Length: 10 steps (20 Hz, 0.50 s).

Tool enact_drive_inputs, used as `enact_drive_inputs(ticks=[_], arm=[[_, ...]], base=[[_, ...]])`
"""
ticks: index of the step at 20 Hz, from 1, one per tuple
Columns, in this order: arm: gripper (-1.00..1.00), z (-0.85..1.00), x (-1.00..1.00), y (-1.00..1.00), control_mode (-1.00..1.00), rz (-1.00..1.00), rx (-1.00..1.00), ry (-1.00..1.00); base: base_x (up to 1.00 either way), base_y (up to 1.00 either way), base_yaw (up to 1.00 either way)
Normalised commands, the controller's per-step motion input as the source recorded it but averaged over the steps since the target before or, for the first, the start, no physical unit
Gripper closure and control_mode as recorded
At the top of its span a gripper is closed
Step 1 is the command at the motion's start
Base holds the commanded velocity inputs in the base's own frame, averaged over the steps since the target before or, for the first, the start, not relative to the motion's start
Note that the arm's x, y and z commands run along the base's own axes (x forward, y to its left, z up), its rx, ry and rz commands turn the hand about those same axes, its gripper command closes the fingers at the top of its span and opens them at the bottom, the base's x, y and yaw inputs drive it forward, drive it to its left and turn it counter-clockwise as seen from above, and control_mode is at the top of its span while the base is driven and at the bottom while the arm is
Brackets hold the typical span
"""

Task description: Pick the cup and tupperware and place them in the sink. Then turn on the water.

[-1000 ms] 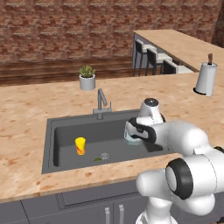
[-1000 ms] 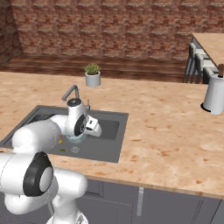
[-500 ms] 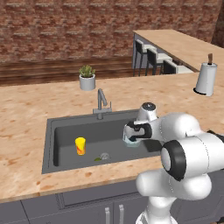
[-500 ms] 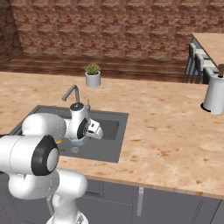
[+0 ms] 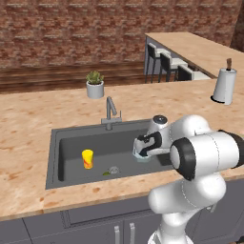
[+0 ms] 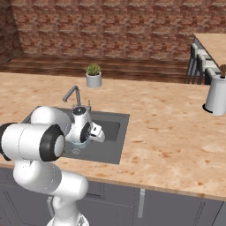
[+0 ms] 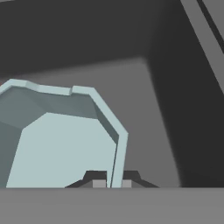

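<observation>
One cup [image 5: 87,158] already stood at the sink's [image 5: 55,157] left while your gripper [image 7: 112,181], at the hand view's bottom edge, pinched the tupperware's [image 7: 61,148] thin wall, presumably to lower it inside the basin.

The small yellow tapered cup [image 5: 87,158] with a red-orange band stands upright on the floor of the large dark grey rectangular sink [image 5: 71,139], in its left half. The shallow pale blue-grey translucent tupperware [image 7: 61,140] with rounded corners is over the sink's right half, its thin wall pinched between the tool's 2 fingertips [image 7: 97,178].
</observation>
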Motion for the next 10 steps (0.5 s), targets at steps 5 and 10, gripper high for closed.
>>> enact_drive_inputs(ticks=[5, 10], arm=[[1.0, -0.17, 0.02, 0.0, -1.0, 0.0, 0.0, 0.0], [1.0, -0.24, 0.17, 0.0, -1.0, 0.0, 0.0, 0.0]], base=[[0.0, 0.0, 0.0], [0.0, 0.0, 0.0]])
